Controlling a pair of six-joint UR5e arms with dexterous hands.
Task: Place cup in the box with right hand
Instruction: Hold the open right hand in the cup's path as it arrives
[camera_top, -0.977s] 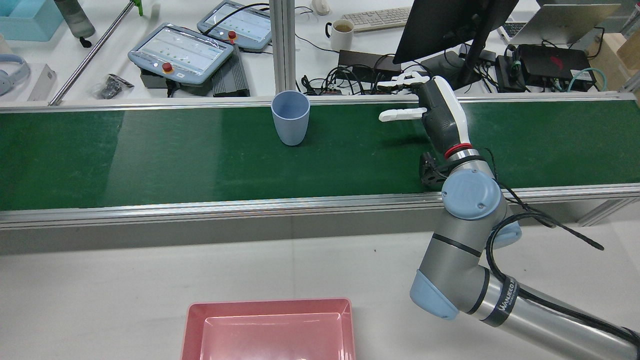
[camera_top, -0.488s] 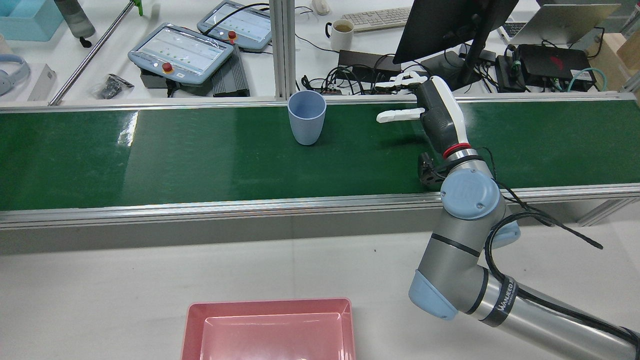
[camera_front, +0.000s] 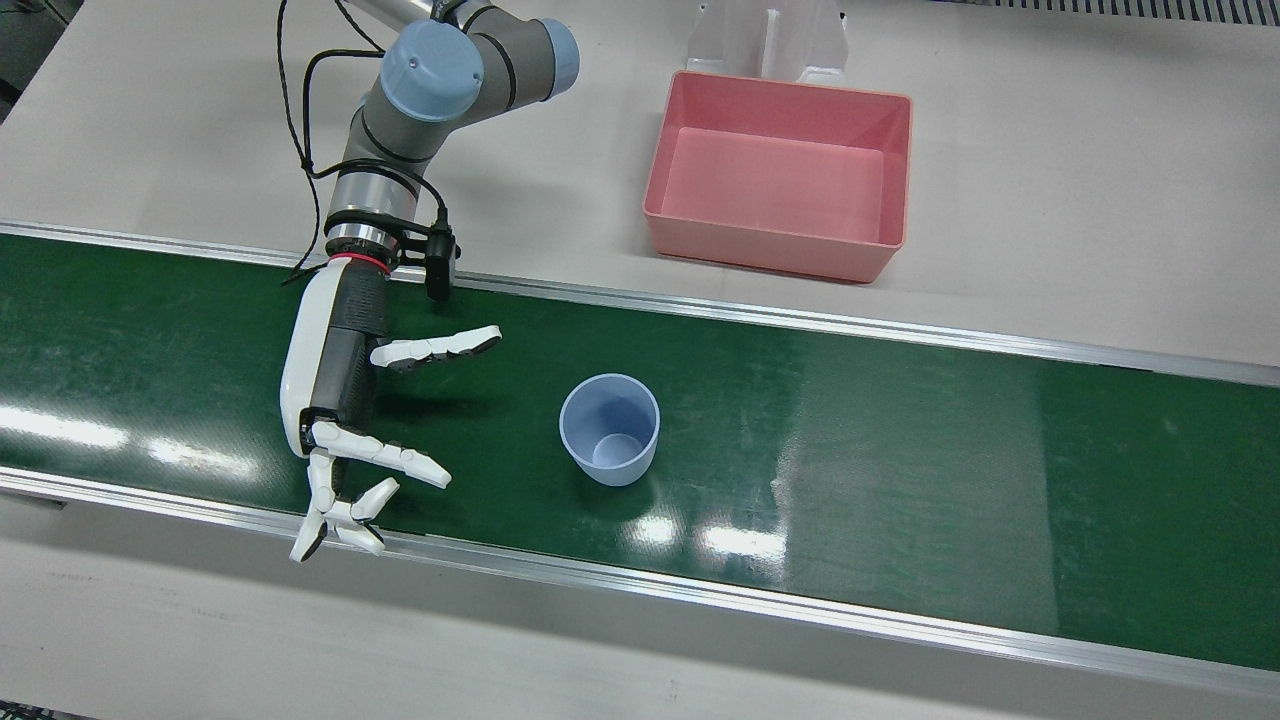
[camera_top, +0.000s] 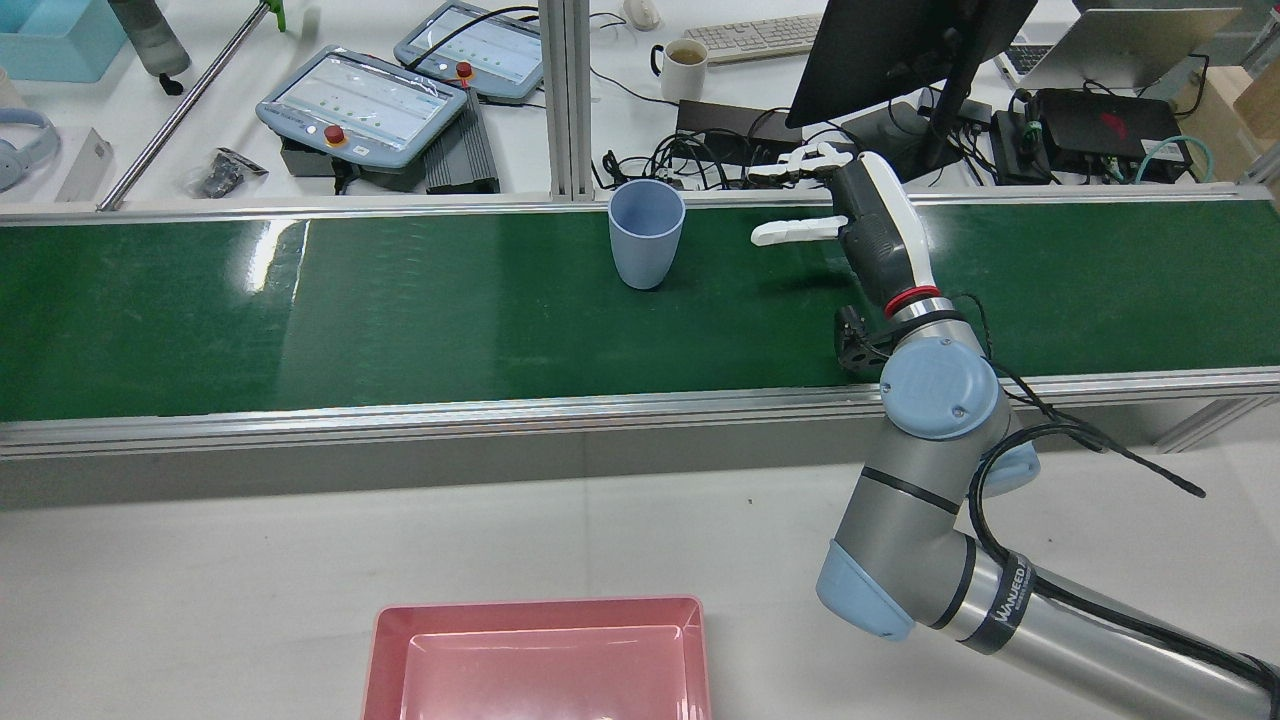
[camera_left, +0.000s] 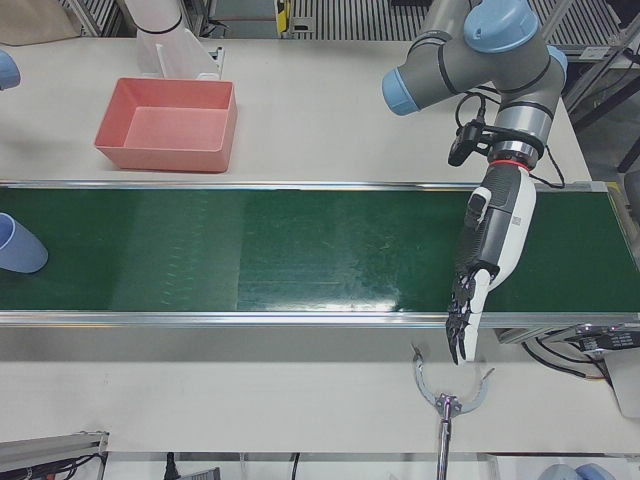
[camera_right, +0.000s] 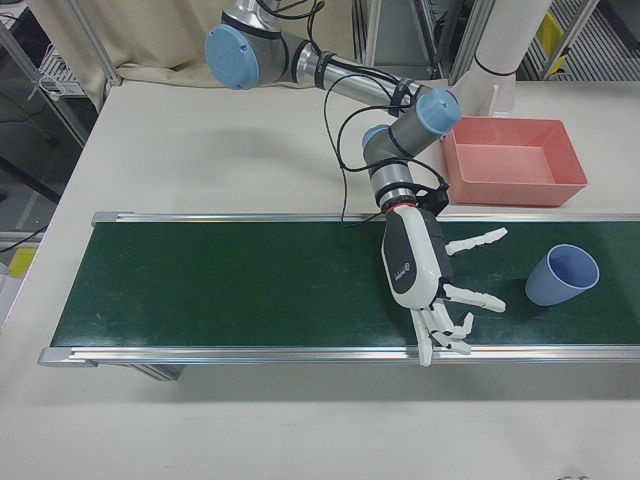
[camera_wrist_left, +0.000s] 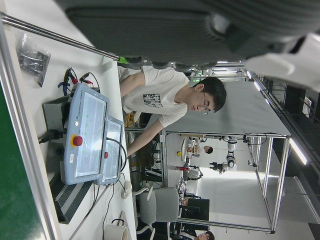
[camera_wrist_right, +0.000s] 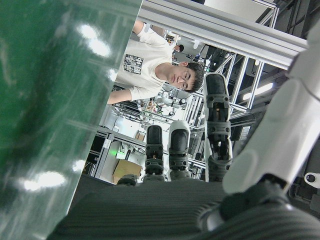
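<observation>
Seen from the rear, the pink box (camera_top: 540, 660) lies nearest; beyond it on the green belt (camera_top: 300, 320) the blue cup (camera_top: 647, 233) stands upright near the right hand (camera_top: 860, 225), which waits empty with fingers spread. A mistimed or glancing closure could topple the cup. The front view shows their gap from above; the left-front view alone shows another hand (camera_left: 490, 250), whose grip state I cannot tell.
</observation>
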